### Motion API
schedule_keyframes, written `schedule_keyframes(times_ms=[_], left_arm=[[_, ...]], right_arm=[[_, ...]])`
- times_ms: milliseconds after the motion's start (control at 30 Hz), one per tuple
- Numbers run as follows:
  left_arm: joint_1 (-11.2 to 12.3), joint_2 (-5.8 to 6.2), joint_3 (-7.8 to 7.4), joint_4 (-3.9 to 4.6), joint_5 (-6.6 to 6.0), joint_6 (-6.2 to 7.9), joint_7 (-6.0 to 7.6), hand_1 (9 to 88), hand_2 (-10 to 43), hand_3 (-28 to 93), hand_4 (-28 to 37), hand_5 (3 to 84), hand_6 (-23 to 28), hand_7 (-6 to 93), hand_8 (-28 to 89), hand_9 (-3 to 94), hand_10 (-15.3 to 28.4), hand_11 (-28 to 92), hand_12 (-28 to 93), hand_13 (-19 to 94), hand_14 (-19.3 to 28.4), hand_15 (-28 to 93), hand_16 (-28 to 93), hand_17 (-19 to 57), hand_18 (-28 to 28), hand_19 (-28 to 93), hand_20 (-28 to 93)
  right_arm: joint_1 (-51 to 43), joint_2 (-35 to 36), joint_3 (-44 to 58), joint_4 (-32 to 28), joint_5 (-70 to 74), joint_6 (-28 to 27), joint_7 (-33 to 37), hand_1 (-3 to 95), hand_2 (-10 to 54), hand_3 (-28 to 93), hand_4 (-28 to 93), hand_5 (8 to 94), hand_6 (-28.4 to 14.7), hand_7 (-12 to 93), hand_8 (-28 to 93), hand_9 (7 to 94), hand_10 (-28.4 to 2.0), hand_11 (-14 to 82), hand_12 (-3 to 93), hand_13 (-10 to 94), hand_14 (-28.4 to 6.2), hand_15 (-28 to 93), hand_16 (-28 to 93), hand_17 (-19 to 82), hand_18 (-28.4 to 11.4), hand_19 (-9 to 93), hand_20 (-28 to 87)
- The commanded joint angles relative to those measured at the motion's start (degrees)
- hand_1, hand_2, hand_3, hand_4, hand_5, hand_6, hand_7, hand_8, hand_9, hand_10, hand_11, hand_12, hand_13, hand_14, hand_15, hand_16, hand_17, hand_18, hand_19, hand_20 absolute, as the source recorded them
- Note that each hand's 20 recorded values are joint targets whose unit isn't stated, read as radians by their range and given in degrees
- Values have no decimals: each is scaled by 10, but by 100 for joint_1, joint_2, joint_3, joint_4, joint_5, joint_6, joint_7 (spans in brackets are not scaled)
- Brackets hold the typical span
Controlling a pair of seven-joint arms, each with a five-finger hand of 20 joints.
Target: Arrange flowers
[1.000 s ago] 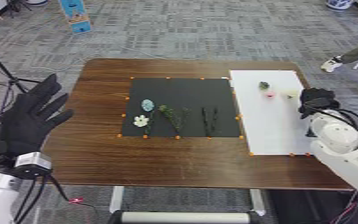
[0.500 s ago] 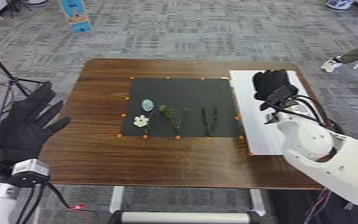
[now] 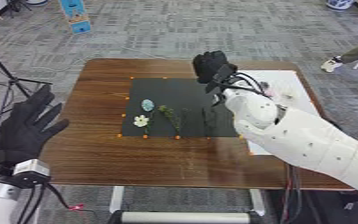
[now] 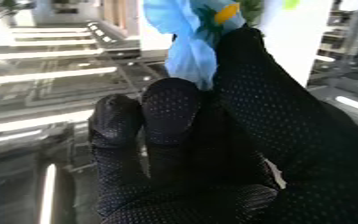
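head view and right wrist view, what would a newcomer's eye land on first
Probably the bright blue flower with its orange-yellow centre, pinched at the fingertips of the right robot hand in the right wrist view. Next, in the head view, the big black left robot hand, open beside the left edge of the brown table, and the small white flower on the black mat.

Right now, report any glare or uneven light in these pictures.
Right wrist view: bright white streaks cross the background, and white areas glare behind the blue flower. Head view: light on the wooden table looks fairly even; the palest flower stands out clearly on the black mat.
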Motion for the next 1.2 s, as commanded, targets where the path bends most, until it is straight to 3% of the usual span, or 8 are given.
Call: schedule_keyframes(times_ms=[33, 100, 200, 367, 467, 500, 833, 1200], left_arm=[[-95, 47, 57, -3, 22, 100, 124, 267, -93, 550, -283, 198, 20, 132, -71, 149, 71, 35, 250, 116, 122, 27, 86, -155, 240, 356, 48], [-71, 71, 76, -28, 31, 159, 181, 267, -92, 550, -283, 199, 21, 132, -71, 150, 72, 37, 247, 116, 123, 29, 84, -155, 239, 355, 49], [-167, 131, 142, 12, 38, 229, 210, 267, -90, 550, -283, 203, 23, 130, -71, 155, 76, 37, 244, 126, 123, 35, 85, -153, 224, 355, 51], [-101, 140, 60, -50, 40, 150, 231, 264, -90, 556, -283, 207, 26, 126, -70, 159, 79, 42, 239, 126, 123, 42, 83, -152, 220, 348, 56], [-180, 189, 102, -19, 41, 153, 240, 263, -88, 559, -283, 207, 26, 121, -68, 159, 80, 41, 235, 125, 126, 41, 81, -154, 224, 349, 59], [-22, 140, 19, -112, 43, 108, 278, 262, -89, 560, -283, 207, 26, 121, -67, 159, 80, 41, 234, 125, 126, 40, 80, -154, 224, 349, 60], [-230, 227, 98, -26, 64, 122, 246, 255, -93, 574, -283, 207, 27, 115, -62, 159, 80, 35, 228, 125, 126, 29, 80, -154, 223, 345, 63], [-380, 311, 202, 31, 65, 15, 211, 251, -95, 583, -283, 209, 27, 111, -62, 161, 81, 29, 225, 127, 126, 21, 82, -153, 223, 340, 64]], right_arm=[[359, -867, -412, 251, 142, -431, -284, 569, -95, 810, -282, 726, 30, 478, -31, 794, -62, 255, 454, 636, -42, 716, 474, 356, -183, 870, 577], [423, -943, -541, 288, 202, -473, -292, 570, -95, 806, -282, 726, 34, 477, -35, 796, -60, 253, 450, 638, -44, 718, 470, 356, -183, 870, 578], [495, -1142, -659, 482, 232, -542, -282, 571, -95, 801, -282, 728, 38, 478, -41, 802, -56, 248, 442, 639, -43, 722, 465, 356, -183, 870, 579], [591, -1385, -868, 621, 261, -672, -232, 573, -95, 785, -283, 742, 45, 464, -57, 821, -44, 228, 419, 651, -41, 732, 453, 363, -183, 874, 580], [573, -1632, -862, 1027, 180, -598, -503, 574, -95, 778, -283, 748, 48, 453, -58, 831, -41, 216, 413, 654, -42, 735, 449, 365, -183, 876, 580], [584, -1556, -987, 831, 172, -583, -353, 575, -95, 775, -283, 749, 50, 451, -56, 834, -41, 212, 411, 655, -42, 737, 447, 365, -184, 876, 580], [541, -1624, -1320, 1022, 0, -356, -179, 572, -95, 772, -283, 744, 53, 454, -40, 833, -39, 204, 421, 652, -42, 744, 444, 364, -184, 877, 582], [617, -1787, -1639, 1352, -203, 32, 153, 571, -95, 773, -283, 745, 53, 456, -48, 834, -37, 211, 409, 654, -46, 759, 431, 363, -185, 878, 585]])
